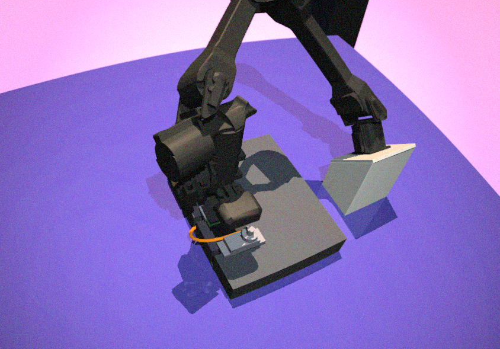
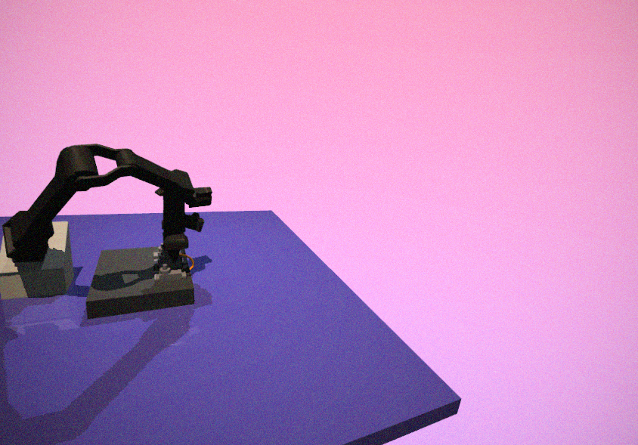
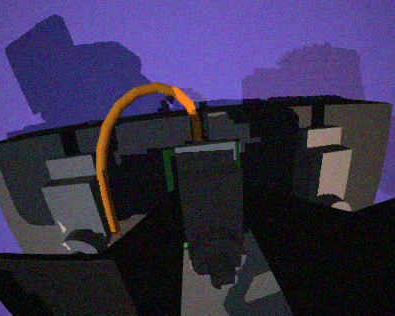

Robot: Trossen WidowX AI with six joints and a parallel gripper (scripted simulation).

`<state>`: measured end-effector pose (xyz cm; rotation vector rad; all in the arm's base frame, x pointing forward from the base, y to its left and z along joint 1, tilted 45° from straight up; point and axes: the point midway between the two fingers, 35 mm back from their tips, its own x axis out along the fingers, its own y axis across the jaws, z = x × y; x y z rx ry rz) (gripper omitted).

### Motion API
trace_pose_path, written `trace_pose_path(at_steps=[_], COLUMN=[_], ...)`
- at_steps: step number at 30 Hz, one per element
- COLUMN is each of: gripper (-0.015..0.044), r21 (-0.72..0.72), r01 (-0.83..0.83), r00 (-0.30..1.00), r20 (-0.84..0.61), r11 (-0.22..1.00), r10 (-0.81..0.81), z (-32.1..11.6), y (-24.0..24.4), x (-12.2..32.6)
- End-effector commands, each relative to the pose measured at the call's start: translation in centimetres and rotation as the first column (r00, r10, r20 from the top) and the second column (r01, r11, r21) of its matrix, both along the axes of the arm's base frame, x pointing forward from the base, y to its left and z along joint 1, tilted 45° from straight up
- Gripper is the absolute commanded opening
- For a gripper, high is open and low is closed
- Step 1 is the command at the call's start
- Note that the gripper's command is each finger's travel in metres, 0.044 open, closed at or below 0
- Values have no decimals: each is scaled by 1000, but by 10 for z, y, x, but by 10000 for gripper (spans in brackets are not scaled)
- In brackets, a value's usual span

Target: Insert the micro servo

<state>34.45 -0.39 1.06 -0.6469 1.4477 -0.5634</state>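
Note:
The loose micro servo [image 3: 211, 195] is dark in the wrist view, shaft end toward the bottom and shaft facing up. My gripper [image 1: 221, 220] [image 2: 172, 264] [image 3: 209, 194] is shut on it, low at the deck [image 1: 298, 215] [image 2: 139, 296] [image 3: 374, 137]. Parts of the pocket's green outline [image 1: 213, 224] [image 3: 169, 171] show around the servo. The orange cable [image 1: 205, 240] [image 2: 191, 262] [image 3: 103, 145] leaves the servo's far end and arches left and back toward the neighbouring servo. Whether the ears lie flat and whether the cable is in the notch cannot be told; fingers and shadow hide this.
A fitted servo [image 1: 234, 243] [image 3: 74, 205] stands close on the left in the wrist view, and another fitted servo [image 3: 335, 172] on the right. The arm's pale base block [image 1: 365, 183] [image 2: 59, 275] stands beside the deck. The purple table [image 1: 101, 175] [image 2: 289, 337] lies around it.

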Motion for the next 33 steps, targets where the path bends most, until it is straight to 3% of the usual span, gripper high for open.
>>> trace_pose_path(at_steps=[1, 10, 17, 30, 33], gripper=[0, 0, 184, 187, 266], r21=[-6, -6, -6, -5, -7], r01=[-8, -8, -8, -8, -17], r00=[1000, 1000, 1000, 1000, 1000], r20=[-3, -3, -3, -4, -13], r11=[1000, 1000, 1000, 1000, 1000], r10=[8, 8, 8, 8, 17], z=[-3, -9, -7, 16, 20], y=[-2, -9, -7, 19, 25], x=[0, 0, 0, -11, -24])
